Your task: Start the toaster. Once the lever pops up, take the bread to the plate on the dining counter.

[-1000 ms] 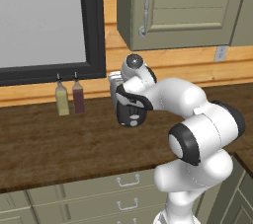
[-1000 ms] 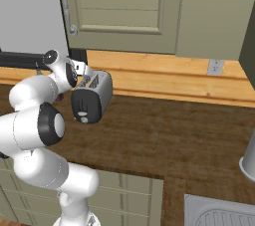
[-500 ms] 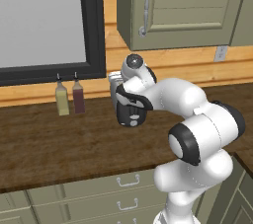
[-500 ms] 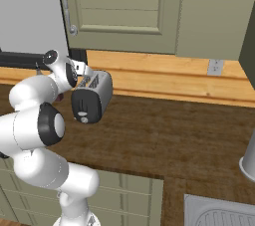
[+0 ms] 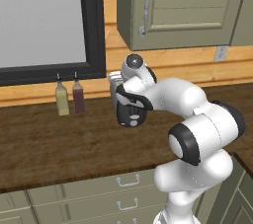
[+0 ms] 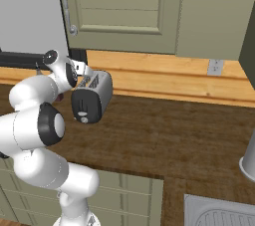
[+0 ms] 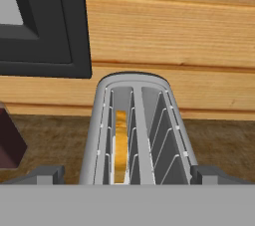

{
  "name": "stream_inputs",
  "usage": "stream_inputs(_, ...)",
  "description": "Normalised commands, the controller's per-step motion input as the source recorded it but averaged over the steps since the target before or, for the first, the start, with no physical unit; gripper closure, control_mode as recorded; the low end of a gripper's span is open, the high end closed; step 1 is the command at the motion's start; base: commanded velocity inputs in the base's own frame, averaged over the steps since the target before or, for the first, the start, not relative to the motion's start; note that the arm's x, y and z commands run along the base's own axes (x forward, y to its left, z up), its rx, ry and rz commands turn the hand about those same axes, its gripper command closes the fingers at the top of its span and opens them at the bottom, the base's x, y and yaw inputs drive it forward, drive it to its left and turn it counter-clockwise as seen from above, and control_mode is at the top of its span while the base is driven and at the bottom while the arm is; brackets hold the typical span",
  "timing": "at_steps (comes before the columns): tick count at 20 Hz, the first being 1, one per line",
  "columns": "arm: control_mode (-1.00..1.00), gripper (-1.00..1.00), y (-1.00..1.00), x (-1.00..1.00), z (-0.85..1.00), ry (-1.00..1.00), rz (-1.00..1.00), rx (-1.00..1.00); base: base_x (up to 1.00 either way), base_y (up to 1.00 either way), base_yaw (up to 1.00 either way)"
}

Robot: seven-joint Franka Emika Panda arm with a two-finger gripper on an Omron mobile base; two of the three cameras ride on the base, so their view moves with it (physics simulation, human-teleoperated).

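Jaws spread wide, straddling the toaster [image 7: 135,130] from above; the 2 fingertips [image 7: 45,174] sit at 8 and 4 o'clock. Bread [image 7: 121,145] stands deep in its left slot; the right slot holds nothing. It sits on the tabletop [image 6: 169,135].

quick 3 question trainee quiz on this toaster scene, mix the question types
1. True or false: the bread sits in the left slot of the toaster as the hand view shows it.
2. The end effector's jaws stand: A) shut on the bread B) open on either side of the toaster C) shut on a bottle
3. What stands on the worktop below the dark-framed window?

Key
1. True
2. B
3. Two small bottles, one yellowish, one dark red.
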Motion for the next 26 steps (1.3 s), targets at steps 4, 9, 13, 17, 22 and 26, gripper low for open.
stream_inputs(4, -1.00, -1.00, 0.00, 0.00, 0.00, 0.00, 0.00, 0.00, 0.00, 0.00, 0.00)
stream_inputs(9, -1.00, -1.00, 0.00, 0.00, 0.00, 0.00, 0.00, 0.00, 0.00, 0.00, 0.00)
stream_inputs(13, -1.00, -1.00, 0.00, 0.00, 0.00, 0.00, 0.00, 0.00, 0.00, 0.00, 0.00)
stream_inputs(17, -1.00, -1.00, 0.00, 0.00, 0.00, 0.00, 0.00, 0.00, 0.00, 0.00, 0.00)
stream_inputs(22, -1.00, -1.00, 0.00, 0.00, 0.00, 0.00, 0.00, 0.00, 0.00, 0.00, 0.00)
stream_inputs(26, -1.00, -1.00, 0.00, 0.00, 0.00, 0.00, 0.00, 0.00, 0.00, 0.00, 0.00)
